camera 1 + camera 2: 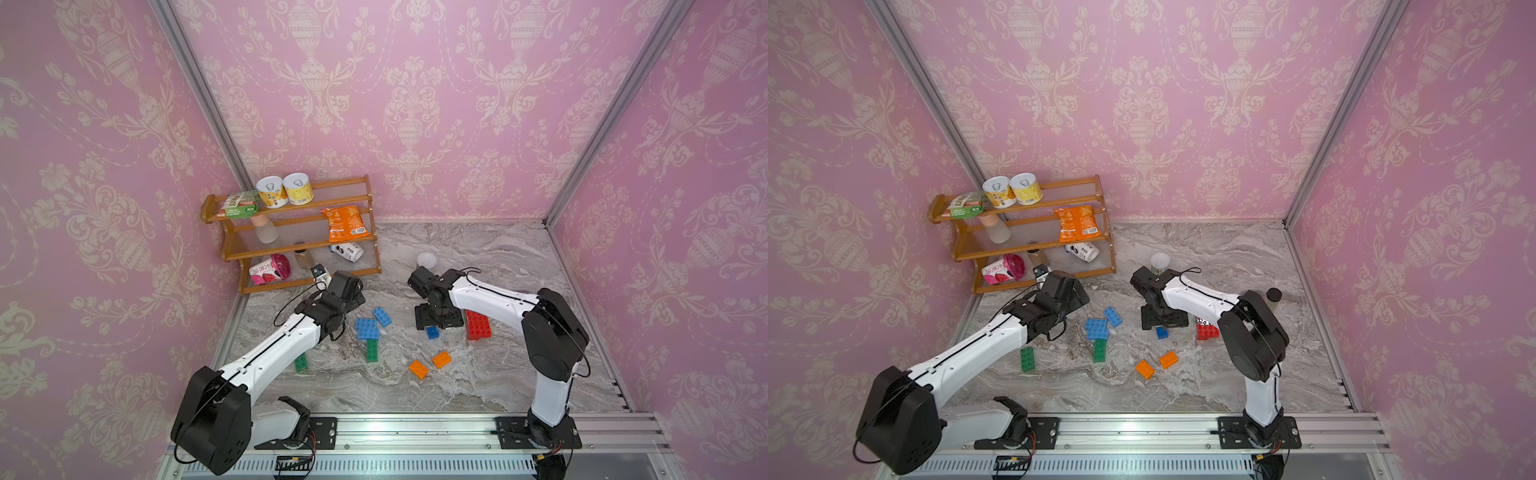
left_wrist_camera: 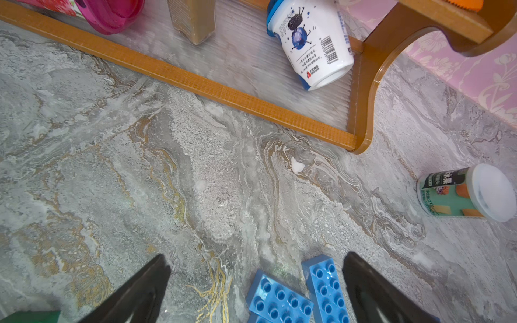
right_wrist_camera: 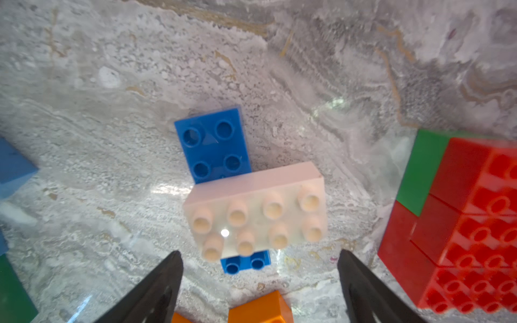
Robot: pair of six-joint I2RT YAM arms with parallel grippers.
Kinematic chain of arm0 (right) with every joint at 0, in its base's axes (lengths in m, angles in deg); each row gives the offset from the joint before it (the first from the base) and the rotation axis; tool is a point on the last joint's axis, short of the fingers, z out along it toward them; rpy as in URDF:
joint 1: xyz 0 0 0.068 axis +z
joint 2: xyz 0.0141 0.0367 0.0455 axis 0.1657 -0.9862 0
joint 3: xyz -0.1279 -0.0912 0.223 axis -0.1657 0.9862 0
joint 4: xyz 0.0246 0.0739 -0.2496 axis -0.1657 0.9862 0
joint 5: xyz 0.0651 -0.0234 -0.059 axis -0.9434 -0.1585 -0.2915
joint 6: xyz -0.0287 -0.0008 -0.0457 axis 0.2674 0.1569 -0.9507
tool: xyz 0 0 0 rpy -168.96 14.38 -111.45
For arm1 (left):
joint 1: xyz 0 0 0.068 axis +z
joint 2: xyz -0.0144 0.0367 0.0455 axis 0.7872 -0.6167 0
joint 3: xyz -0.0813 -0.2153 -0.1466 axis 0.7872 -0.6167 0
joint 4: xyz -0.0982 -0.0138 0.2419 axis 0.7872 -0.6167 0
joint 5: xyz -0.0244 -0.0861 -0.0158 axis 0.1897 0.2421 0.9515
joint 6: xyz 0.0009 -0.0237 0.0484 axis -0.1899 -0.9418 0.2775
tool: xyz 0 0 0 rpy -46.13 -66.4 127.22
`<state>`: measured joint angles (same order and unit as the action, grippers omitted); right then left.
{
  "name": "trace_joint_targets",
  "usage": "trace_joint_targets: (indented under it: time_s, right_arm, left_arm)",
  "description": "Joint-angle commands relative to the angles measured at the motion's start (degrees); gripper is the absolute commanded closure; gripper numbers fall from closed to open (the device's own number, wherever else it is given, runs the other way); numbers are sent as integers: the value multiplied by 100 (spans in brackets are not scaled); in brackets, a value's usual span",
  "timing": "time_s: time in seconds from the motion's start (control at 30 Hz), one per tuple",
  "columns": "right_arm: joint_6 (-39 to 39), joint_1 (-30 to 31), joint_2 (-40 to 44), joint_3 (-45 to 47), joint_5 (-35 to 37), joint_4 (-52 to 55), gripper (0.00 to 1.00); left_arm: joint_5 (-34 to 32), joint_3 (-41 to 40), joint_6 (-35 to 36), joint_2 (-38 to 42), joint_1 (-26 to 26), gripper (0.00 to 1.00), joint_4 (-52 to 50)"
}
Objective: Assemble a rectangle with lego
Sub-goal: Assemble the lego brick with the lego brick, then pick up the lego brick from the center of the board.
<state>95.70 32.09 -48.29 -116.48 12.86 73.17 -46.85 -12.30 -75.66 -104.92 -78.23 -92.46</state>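
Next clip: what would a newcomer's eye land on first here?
Probably the pink damask wallpaper on all three walls, then the bright lego scattered over the grey marble table, with a red stack beside the right arm. In the right wrist view, a white brick lies across a blue brick just ahead of the open right gripper.

Right wrist view: white brick point(image 3: 256, 212) is blurred and covers part of the blue brick point(image 3: 214, 145) under it; can't tell if it's pressed on. There the red stack point(image 3: 461, 223) and orange bricks point(image 3: 260, 309) run off the frame edge. In a top view the right arm point(image 1: 1200, 297) hides much of the red stack; the left arm point(image 1: 270, 347) covers part of a green brick point(image 1: 301, 363). Left wrist view clips the light-blue bricks point(image 2: 279, 299).
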Motion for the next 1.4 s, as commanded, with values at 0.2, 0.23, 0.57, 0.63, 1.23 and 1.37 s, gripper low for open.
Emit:
trace_joint_targets:
  time_s: [0.2, 0.23, 0.57, 0.63, 1.23, 1.37]
  right_arm:
    - [165, 353, 557, 159, 18, -166, 11]
    - [169, 431, 545, 123, 57, -157, 11]
    - [287, 892, 627, 298, -39, -779, 9]
    - [240, 891, 640, 313, -53, -820, 8]
    - [-97, 882, 754, 234, 276, -728, 0]
    - [-93, 872, 743, 174, 314, -728, 0]
  left_arm:
    - [60, -430, -91, 616, 153, 1, -894]
    - [93, -572, -133, 719, 188, 1, -981]
    - [1203, -1713, -390, 2600, 1981, 1, -1885]
    - [1634, -1872, -440, 2666, 2437, 1, -1903]
    - [2933, -1612, 289, 376, 3236, 14, -1136]
    - [3098, -1640, 210, 158, 3001, 26, -903]
